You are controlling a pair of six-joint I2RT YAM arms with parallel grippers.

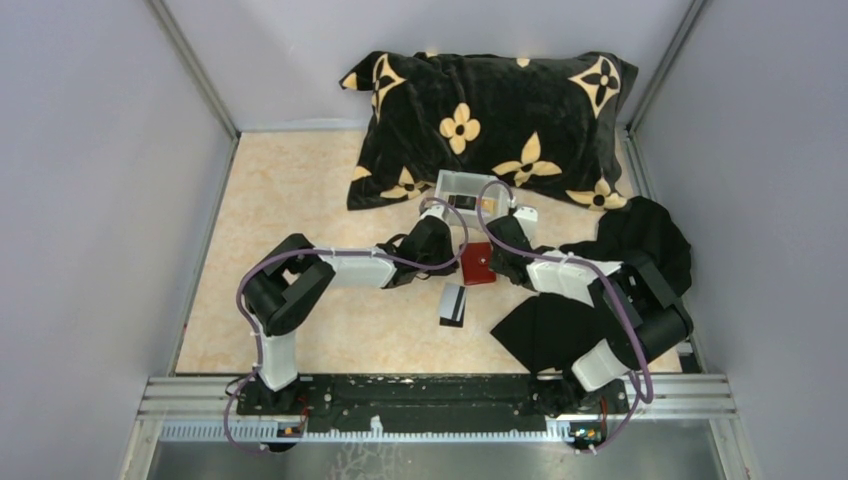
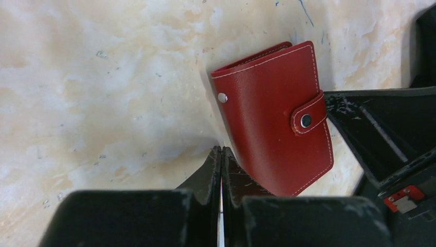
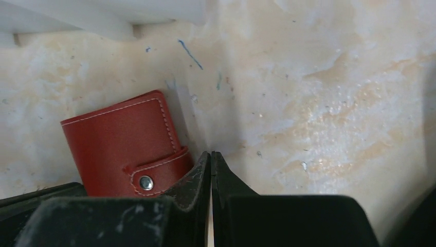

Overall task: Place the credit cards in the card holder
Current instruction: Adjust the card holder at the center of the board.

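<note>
- The left gripper (image 2: 221, 152) has its two fingers pressed flat together with nothing between them. Their tips sit right at the lower left edge of the card holder (image 2: 275, 118); I cannot tell whether they touch it.
- The right gripper (image 3: 211, 157) is likewise closed on nothing. Its fingertips are just beside the holder's strap end, and the near finger overlaps the strap's corner in the right wrist view.
- The card holder is folded shut, its strap fastened over the front by a metal snap. It lies on the table (image 1: 300, 200) between the two grippers, in neither one's grasp.
- In the overhead view, a white credit card (image 1: 452, 305) with a black band lies flat on the table, near the holder on the side toward the arm bases and apart from it.
- A small white tray (image 1: 462, 180) sits just beyond the grippers. It holds something dark and orange, too small to make out.
- Behind the tray lies a black pillow (image 1: 490, 110) with yellow flowers.
- A black cloth (image 1: 560, 325) spreads under the right arm.
</note>
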